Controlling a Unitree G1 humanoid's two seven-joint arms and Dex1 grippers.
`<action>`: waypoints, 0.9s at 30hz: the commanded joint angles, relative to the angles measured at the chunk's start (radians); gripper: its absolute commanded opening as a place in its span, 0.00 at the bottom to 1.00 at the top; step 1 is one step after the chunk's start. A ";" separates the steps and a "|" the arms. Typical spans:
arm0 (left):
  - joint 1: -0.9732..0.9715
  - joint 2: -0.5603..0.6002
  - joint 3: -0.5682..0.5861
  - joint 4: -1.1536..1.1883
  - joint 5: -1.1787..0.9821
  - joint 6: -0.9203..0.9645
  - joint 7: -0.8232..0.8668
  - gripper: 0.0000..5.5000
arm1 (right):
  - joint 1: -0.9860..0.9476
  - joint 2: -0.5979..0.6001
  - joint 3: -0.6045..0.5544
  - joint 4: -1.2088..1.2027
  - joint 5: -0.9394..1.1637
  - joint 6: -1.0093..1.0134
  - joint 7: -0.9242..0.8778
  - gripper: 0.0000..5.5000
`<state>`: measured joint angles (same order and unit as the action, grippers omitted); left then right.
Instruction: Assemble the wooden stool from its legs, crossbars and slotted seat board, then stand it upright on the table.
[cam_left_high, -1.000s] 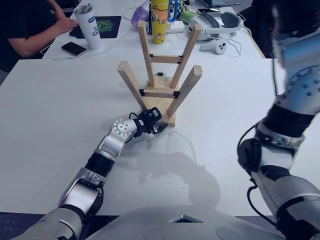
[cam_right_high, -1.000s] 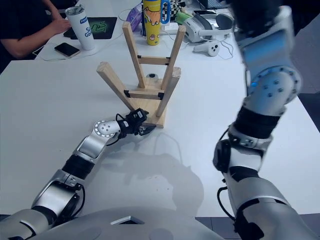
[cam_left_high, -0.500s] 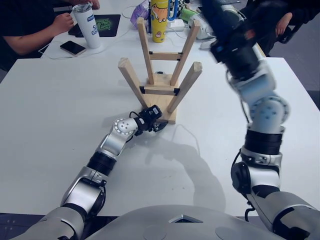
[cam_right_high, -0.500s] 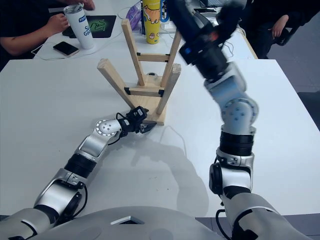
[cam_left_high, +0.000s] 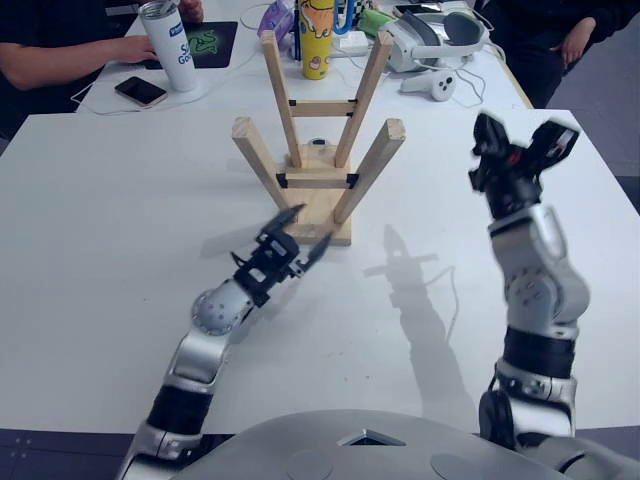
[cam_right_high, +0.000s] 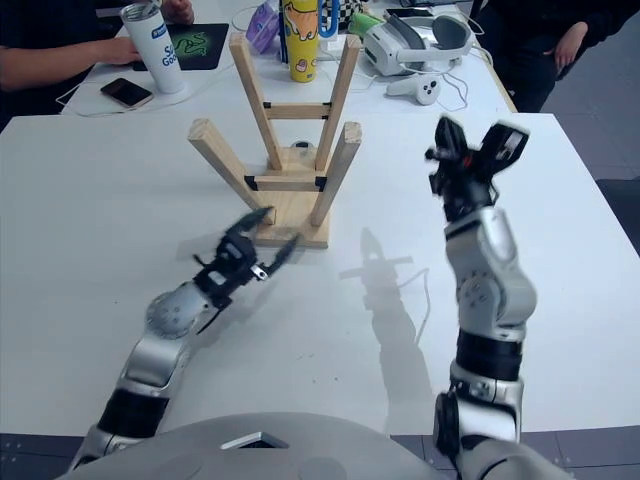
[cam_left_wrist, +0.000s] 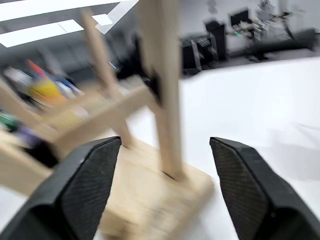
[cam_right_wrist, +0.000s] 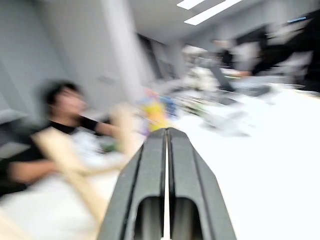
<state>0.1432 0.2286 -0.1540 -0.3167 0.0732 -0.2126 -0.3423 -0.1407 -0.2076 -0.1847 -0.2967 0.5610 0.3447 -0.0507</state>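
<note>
stool rests inverted on the table, seat down, legs up. left gripper is spread open just beside the seat's near edge. right gripper is pressed closed, raised well apart. if you lift one-sided, the stool may topple or a leg may loosen.

A white table occupies the foreground, and a second white table abuts its far edge. Grey floor lies to the right. Rectangular ceiling light panels are lit above a grey wall.
</note>
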 joint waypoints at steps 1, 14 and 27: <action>0.088 -0.067 0.170 -0.046 -0.018 0.039 0.176 0.47 | 0.070 0.058 0.042 -0.061 -0.129 -0.056 -0.060 0.00; -0.180 -0.147 0.306 -0.057 -0.052 0.266 0.398 0.13 | 0.071 0.132 0.093 -0.156 -0.363 -0.083 -0.142 0.00; -0.208 -0.133 0.118 -0.052 0.017 0.404 0.317 0.01 | -0.068 0.136 0.361 0.039 -0.341 0.297 0.077 0.00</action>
<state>-0.0528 0.0924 -0.0462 -0.3771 0.0768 0.1575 -0.0356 -0.2430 -0.0357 0.2316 -0.2693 0.2449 0.6013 0.0532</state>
